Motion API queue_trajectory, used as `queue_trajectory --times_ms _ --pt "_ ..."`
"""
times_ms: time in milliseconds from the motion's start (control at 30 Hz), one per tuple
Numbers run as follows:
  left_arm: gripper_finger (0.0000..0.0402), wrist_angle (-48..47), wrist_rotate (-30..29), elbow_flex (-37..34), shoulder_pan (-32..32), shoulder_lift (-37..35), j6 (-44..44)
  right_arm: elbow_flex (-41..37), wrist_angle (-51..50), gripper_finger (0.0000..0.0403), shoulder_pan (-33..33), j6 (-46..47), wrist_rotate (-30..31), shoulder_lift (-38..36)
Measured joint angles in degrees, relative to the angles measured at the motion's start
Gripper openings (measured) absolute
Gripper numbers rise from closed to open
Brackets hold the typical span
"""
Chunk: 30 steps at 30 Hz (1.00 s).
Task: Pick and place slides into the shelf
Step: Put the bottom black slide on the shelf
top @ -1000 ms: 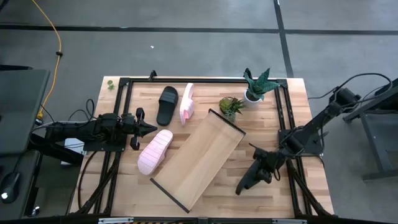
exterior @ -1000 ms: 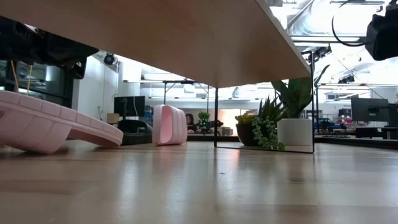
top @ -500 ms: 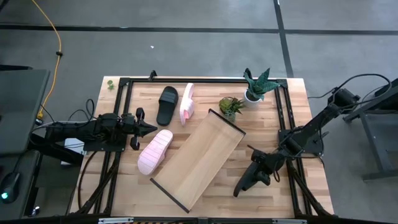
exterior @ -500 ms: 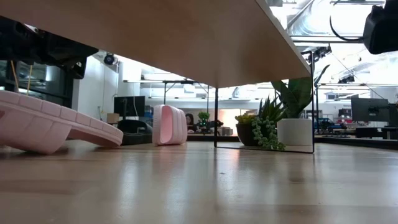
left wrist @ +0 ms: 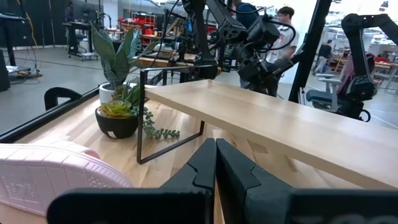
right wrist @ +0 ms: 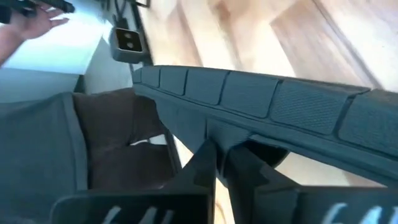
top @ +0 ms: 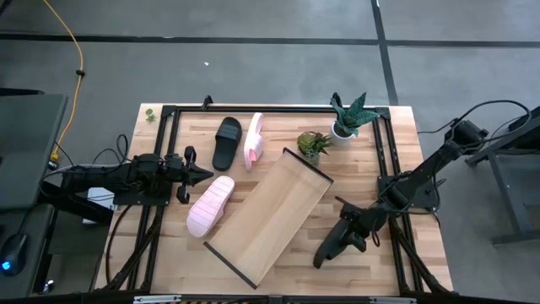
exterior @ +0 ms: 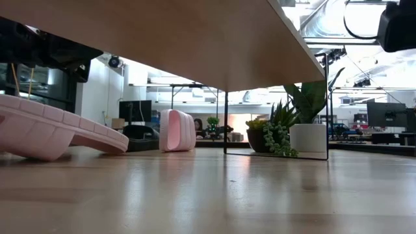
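A black slide (top: 324, 252) is at the table's near right, with my right gripper (top: 340, 239) shut on it. Its ribbed sole edge (right wrist: 280, 102) crosses the right wrist view. A second black slide (top: 227, 142) lies flat at the far side. One pink slide (top: 253, 140) stands on its edge beside it. Another pink slide (top: 210, 205) lies by the shelf's left side. The shelf (top: 270, 215) stands slantwise in the middle on its black frame. My left gripper (top: 200, 176) waits shut at the left, pointing level toward the pink slide. My right gripper meets the black slide at its sole edge (right wrist: 214, 135), fingers shut together and slanting down from the table's far right. The slide itself hides what the fingers pinch. The slide sticks out past the fingers toward the near left; I cannot tell whether it rests on the table.
Two potted plants (top: 349, 118) (top: 314, 144) stand at the far right, close to the shelf's far corner. A black metal frame (top: 165, 127) runs round the tabletop. Bare wood shows at the near right (top: 371, 270). A person's hand (right wrist: 31, 25) shows beyond the table.
My right gripper has risen a little. The black slide's free end has gone slightly toward the table's near left.
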Motion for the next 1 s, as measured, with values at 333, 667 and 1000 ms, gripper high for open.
queue_trajectory --times_ms 333,667,1000 --pt "0.0001 0.00 0.00 0.00 0.00 -0.01 0.01 0.00 12.93 0.0001 0.00 3.13 -2.85 -0.02" --pt "0.0001 0.00 0.00 -0.01 0.02 -0.01 0.01 0.00 24.54 0.0000 0.00 6.49 -2.89 -0.07" --pt "0.0001 0.00 0.00 -0.01 0.00 0.01 0.00 0.00 34.36 0.0000 -2.40 13.88 -1.86 -0.11"
